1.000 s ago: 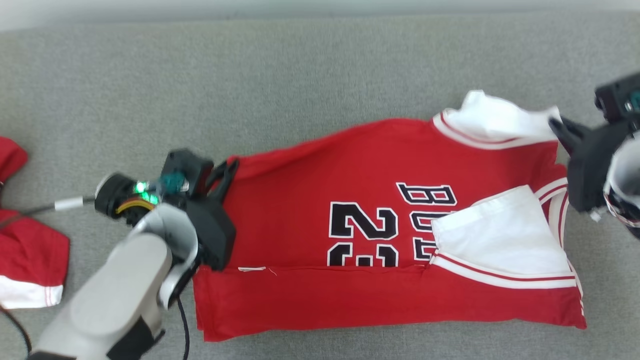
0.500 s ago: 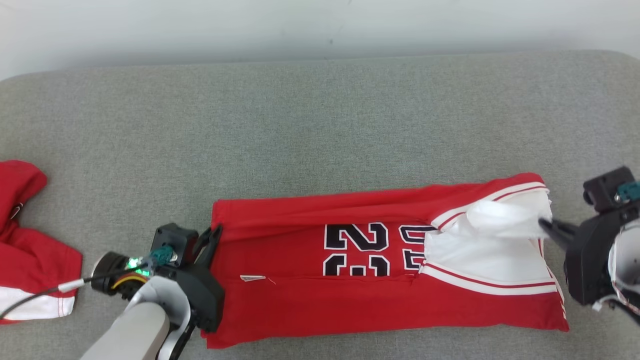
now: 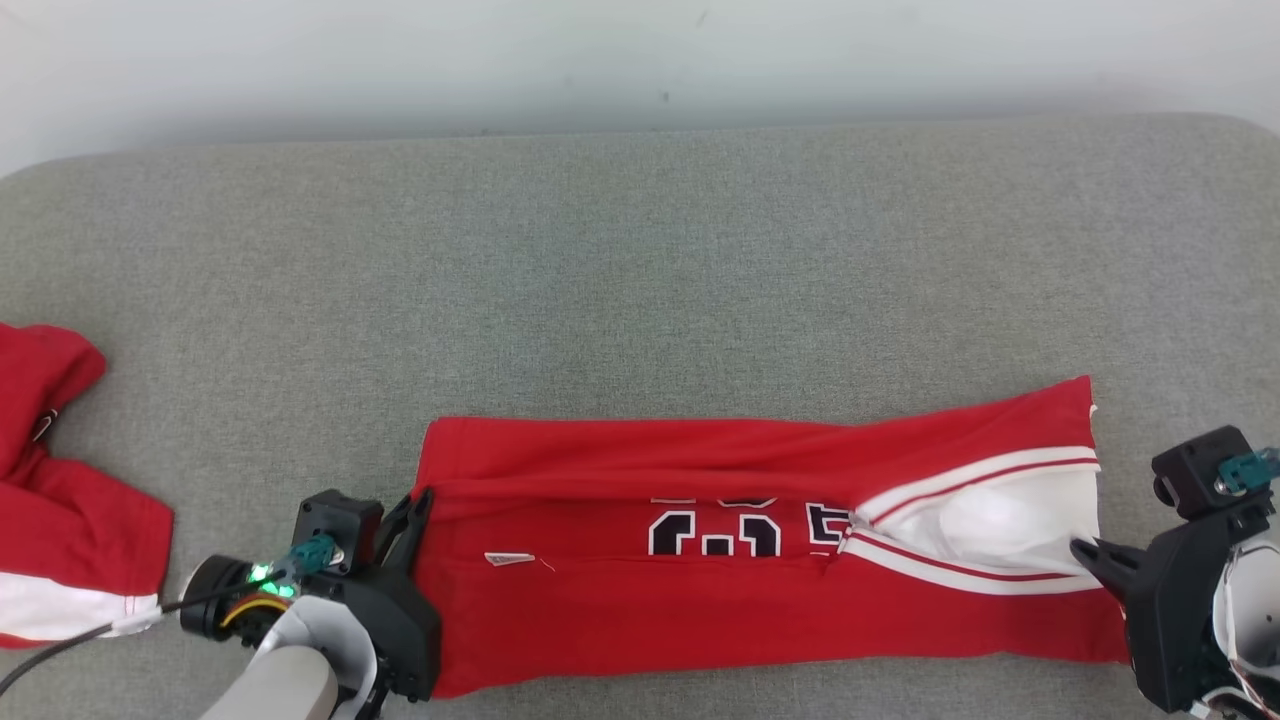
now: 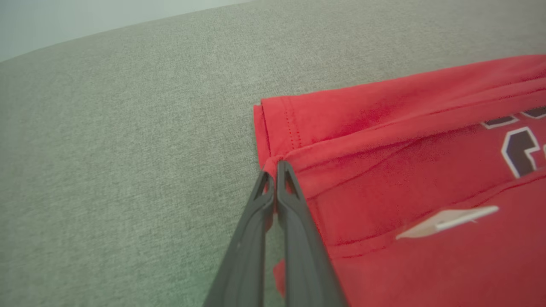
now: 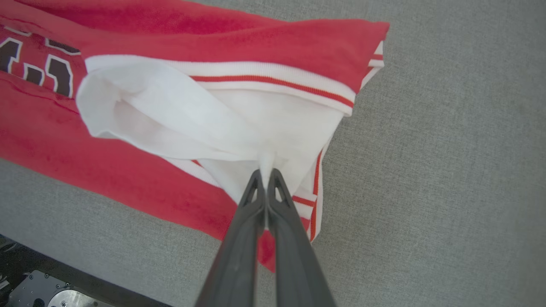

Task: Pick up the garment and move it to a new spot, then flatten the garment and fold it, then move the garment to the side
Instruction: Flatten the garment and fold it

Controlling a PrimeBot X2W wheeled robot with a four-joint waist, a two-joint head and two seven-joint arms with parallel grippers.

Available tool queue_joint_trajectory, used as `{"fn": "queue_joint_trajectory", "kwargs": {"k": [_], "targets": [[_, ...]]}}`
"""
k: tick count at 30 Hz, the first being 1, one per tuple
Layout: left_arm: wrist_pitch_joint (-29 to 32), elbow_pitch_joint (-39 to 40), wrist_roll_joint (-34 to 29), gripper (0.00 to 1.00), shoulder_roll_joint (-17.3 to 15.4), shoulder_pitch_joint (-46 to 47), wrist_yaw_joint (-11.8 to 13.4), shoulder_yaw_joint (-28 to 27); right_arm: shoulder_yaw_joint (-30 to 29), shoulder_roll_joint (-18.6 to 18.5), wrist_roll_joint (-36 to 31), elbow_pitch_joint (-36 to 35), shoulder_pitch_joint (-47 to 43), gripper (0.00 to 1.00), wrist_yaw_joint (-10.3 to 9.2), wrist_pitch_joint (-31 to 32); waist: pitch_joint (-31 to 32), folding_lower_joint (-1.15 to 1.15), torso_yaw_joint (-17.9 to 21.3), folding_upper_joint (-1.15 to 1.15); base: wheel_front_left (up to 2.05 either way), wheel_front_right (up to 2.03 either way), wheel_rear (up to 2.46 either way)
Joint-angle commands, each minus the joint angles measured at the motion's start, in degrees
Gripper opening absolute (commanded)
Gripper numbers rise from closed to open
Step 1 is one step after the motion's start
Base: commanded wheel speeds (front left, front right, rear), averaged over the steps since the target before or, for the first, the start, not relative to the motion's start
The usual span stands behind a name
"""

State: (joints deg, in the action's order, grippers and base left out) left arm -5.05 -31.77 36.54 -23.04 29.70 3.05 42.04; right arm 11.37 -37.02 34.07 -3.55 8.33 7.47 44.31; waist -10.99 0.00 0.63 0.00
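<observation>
The left hand (image 3: 418, 499) is pressed shut, its two dark fingers pinched on a fold of red cloth at the hem corner of the garment (image 3: 700, 610). In the left wrist view the fingertips (image 4: 279, 168) are closed on that corner just where the upper layer is doubled over. The right hand (image 3: 1082, 549) is likewise pressed together. In the right wrist view a bunch of the garment's white inner cloth is gripped between its tips, beside the white trim with the red stripe.

Between the two hands the garment is laid out as a long, narrow band, folded lengthwise, with its left end at the left hand and its right end at the right hand. Part of the black, white-edged number (image 3: 715, 533) is left showing along the middle fold, and a small white label (image 3: 508, 559) is seen near the left end.

The garment is carried by a desk (image 3: 640, 260) covered in grey woven cloth, and it lies near the front edge. A second red and white garment (image 3: 60, 510) is crumpled at the far left, well apart from the first. A pale wall (image 3: 640, 60) is seen behind the desk.
</observation>
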Motion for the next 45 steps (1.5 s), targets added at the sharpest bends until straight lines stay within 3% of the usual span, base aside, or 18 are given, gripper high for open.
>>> {"fn": "queue_joint_trajectory", "kwargs": {"k": [1,3,4,12,17,20,27,30,35,45], "targets": [[-0.6,-0.2,1.0,0.09,0.1,-1.0,0.3,-0.3,-0.5,0.3,-0.8,-0.5,-0.8,0.00,0.02,0.2,0.1,0.00,0.0,0.00,0.00,0.00,0.00],[-1.0,-0.4,1.1,1.00,0.4,-1.5,0.6,-0.6,-1.0,1.2,-1.3,-1.3,-2.3,0.01,0.02,1.0,0.4,0.00,0.1,0.00,0.00,0.00,0.00],[-1.1,-0.5,1.4,1.00,0.6,-2.0,0.8,-0.7,-1.3,1.6,-1.5,-1.5,-3.0,1.00,0.02,1.4,0.5,0.00,0.2,0.00,0.00,0.00,0.00],[-7.9,1.0,6.4,1.00,3.5,-7.9,3.4,-5.7,-4.7,6.8,-3.9,-1.9,-6.4,1.00,0.02,0.2,2.8,0.00,0.4,0.00,0.00,0.00,0.00],[-10.2,10.0,6.6,1.00,6.6,-14.4,4.3,-16.6,-9.6,12.4,-1.9,-2.9,-9.4,1.00,0.02,-3.6,5.2,0.00,-0.1,0.00,0.00,0.00,0.00],[-10.1,17.9,1.7,1.00,9.8,-21.5,2.8,-24.8,-12.8,15.5,-1.1,-3.8,-11.2,1.00,0.02,-5.6,6.4,0.00,-0.3,0.00,0.00,0.00,0.00],[-10.1,27.1,-11.7,1.00,17.0,-31.4,-5.0,-38.0,-19.0,21.2,-2.5,-0.8,-10.5,1.00,0.02,-7.8,7.9,0.00,-0.3,0.00,0.00,0.00,0.00],[-10.1,28.8,-17.0,1.00,18.6,-33.7,-7.6,-40.2,-20.8,22.5,-3.2,2.0,-8.5,1.00,0.02,-8.2,8.1,0.00,-0.2,0.00,0.00,0.00,0.00],[-10.1,29.9,-22.4,1.00,19.9,-36.7,-9.3,-42.0,-22.8,23.2,-4.4,7.6,-4.5,1.00,0.02,-8.1,7.8,0.00,-0.2,0.00,0.00,0.00,0.00],[-10.1,29.6,-22.7,1.00,20.2,-36.8,-10.1,-42.4,-22.5,22.0,-7.0,18.7,2.9,1.00,0.02,-6.1,4.6,0.00,-1.3,0.00,0.00,0.00,0.00]]}}
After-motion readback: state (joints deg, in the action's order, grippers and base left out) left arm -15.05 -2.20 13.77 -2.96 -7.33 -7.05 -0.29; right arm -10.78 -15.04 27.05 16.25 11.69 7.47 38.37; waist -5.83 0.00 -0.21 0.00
